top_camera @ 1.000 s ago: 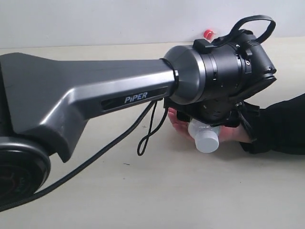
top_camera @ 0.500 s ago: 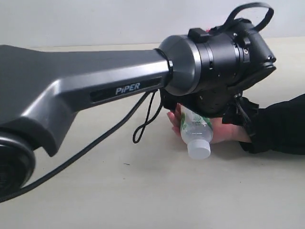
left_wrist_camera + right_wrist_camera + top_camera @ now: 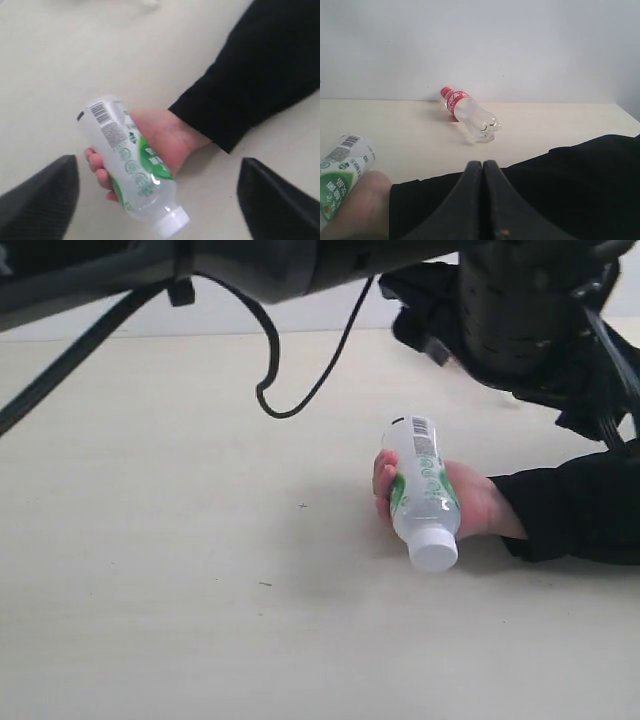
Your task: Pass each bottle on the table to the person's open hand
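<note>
The green-white-label bottle [image 3: 420,485] with its white cap lies in the person's open hand [image 3: 470,502] on the table [image 3: 150,540], fingers curled round it. My left gripper [image 3: 157,161] hangs above it, open, its fingers [image 3: 45,195] wide apart and clear of the bottle [image 3: 132,160] and hand [image 3: 165,135]. My right gripper [image 3: 482,162] is shut with nothing in it, on the near side of the person's forearm. The red-label bottle [image 3: 467,112] with a red cap lies on its side near the far wall. The yellow-label and floral-label bottles are out of view.
The person's black sleeve [image 3: 575,505] lies across the table's right side, right under my right gripper's view. The left arm's body and a looping black cable [image 3: 290,390] fill the top of the exterior view. A pale wall [image 3: 520,45] bounds the table at the back.
My left gripper has let go of the green-white bottle and risen away from it. The bottle now rests in the person's hand, whose fingers have closed round it.
</note>
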Available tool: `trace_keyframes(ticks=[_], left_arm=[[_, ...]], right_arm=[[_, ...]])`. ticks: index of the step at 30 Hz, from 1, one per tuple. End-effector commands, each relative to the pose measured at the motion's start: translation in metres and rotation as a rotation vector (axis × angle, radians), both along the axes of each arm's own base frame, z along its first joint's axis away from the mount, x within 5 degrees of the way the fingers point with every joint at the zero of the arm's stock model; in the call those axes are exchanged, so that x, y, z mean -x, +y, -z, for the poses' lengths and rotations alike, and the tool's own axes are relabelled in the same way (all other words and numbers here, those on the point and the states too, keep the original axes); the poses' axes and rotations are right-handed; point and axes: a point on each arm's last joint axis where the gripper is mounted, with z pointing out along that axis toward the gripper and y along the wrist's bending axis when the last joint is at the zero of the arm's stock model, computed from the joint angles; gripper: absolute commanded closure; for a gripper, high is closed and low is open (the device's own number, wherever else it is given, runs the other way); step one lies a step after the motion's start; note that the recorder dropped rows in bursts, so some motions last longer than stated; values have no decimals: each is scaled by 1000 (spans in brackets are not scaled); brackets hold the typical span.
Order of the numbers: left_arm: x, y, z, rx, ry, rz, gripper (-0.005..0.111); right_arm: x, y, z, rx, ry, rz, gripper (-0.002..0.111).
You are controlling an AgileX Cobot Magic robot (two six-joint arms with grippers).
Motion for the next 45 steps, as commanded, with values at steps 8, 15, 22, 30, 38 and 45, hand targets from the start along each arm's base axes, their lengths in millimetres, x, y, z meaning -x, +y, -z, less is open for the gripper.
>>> trace_keyframes(ticks=[8, 15, 22, 30, 38, 45], left_arm=[[86, -6, 13, 183, -116, 394, 106], [71, 50, 43, 347, -93, 411, 106], [48, 155, 79, 654, -76, 305, 106], [55, 265, 102, 854, -334, 209, 106], [67, 327, 106, 869, -579, -49, 106], [89, 350, 90, 955, -792, -70, 106]], right_arm=[[0, 0, 1, 4, -3, 0, 108], [0, 0, 1, 4, -3, 0, 108], [0, 0, 1, 4, -3, 0, 108], [0, 0, 1, 4, -3, 0, 108], [0, 0, 1, 4, -3, 0, 108], [0, 0, 1, 4, -3, 0, 108]])
